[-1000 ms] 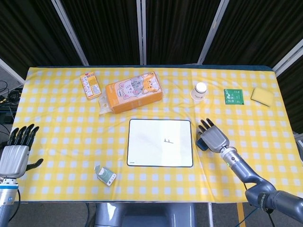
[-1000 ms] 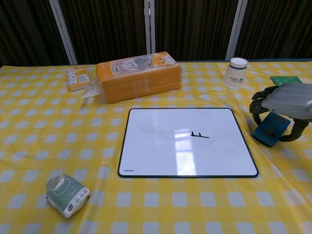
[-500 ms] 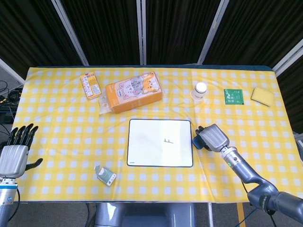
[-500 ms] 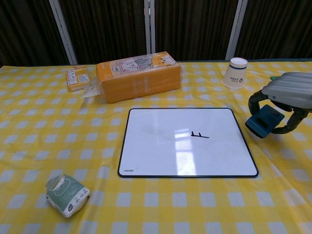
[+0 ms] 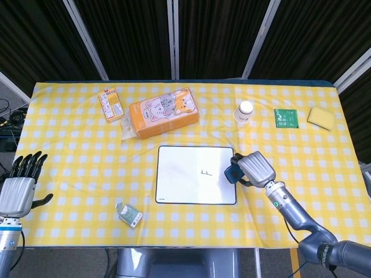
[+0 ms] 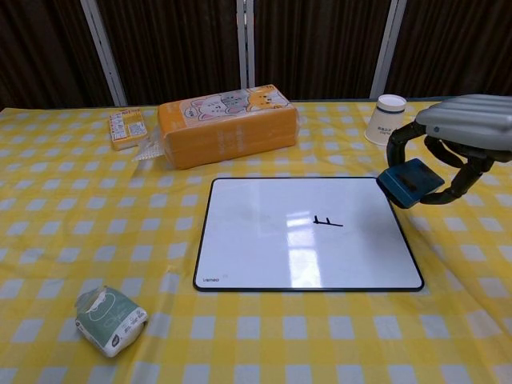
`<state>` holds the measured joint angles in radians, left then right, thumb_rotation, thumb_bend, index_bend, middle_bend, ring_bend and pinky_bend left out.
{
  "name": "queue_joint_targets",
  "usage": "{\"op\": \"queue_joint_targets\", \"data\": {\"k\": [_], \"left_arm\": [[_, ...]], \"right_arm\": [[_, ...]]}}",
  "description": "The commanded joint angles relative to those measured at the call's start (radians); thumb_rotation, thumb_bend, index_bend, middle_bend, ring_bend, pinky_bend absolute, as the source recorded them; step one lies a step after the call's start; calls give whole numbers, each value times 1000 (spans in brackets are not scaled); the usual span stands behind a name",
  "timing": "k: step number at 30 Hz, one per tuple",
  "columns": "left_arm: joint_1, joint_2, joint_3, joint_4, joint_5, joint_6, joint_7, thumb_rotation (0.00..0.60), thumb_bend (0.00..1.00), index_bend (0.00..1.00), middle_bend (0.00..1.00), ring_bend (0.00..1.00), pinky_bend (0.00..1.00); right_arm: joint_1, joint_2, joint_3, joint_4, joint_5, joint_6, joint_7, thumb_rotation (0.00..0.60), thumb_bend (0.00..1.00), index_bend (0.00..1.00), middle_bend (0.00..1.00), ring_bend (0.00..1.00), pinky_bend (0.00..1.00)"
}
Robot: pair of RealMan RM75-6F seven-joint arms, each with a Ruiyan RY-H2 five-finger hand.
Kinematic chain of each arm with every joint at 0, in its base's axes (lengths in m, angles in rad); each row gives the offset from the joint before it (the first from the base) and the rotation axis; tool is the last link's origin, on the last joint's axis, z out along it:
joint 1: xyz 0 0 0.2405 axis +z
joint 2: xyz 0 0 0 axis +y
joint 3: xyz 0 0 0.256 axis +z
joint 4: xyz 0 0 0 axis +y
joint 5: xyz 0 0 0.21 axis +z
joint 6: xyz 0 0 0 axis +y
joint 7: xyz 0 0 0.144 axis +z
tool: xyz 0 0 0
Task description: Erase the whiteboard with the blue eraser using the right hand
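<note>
The whiteboard (image 5: 196,174) (image 6: 304,234) lies flat at the middle of the table, with a small black mark (image 5: 205,172) (image 6: 327,221) right of its centre. My right hand (image 5: 255,167) (image 6: 464,130) holds the blue eraser (image 5: 233,173) (image 6: 410,182) in its fingers, lifted above the board's right edge. The eraser hangs tilted, right of the mark and apart from it. My left hand (image 5: 19,188) is held up at the table's left front corner, fingers spread, holding nothing; the chest view does not show it.
An orange cat-print pack (image 5: 163,112) (image 6: 226,124) lies behind the board. A paper cup (image 5: 244,112) (image 6: 386,119) stands back right, with a green card (image 5: 286,117) and yellow sponge (image 5: 320,117) beyond. A small orange box (image 5: 110,105) is back left, a green-white packet (image 5: 128,214) (image 6: 111,320) front left.
My right hand has closed on the blue eraser beside the board, lifted it off the cloth and carried it left, over the board's right edge. The left hand has stayed still.
</note>
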<state>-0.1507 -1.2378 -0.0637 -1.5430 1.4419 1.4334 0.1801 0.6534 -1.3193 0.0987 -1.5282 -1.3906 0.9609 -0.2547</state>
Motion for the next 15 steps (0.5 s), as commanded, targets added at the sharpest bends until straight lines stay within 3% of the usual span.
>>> {"op": "queue_joint_targets", "data": {"k": [1,8,15], "left_arm": [[-1,2,-1,1,-2,-3,-8,600,111,0,0,0,0],[-1,6,0,6,-10,-13,-29,600,111,0,0,0,0],[-3,6,0,11,-13,-17,-36,600,112,0,0,0,0]], "right_arm": [[20,9,29,-84,71,-29,-65,600,530,857,734,745,769],[76,-34,43,-173,203,-83,-215,600,530,857,734,746,769],[147,-128,46,-181,309,-98,-347,600,530,857,734,746,769]]}}
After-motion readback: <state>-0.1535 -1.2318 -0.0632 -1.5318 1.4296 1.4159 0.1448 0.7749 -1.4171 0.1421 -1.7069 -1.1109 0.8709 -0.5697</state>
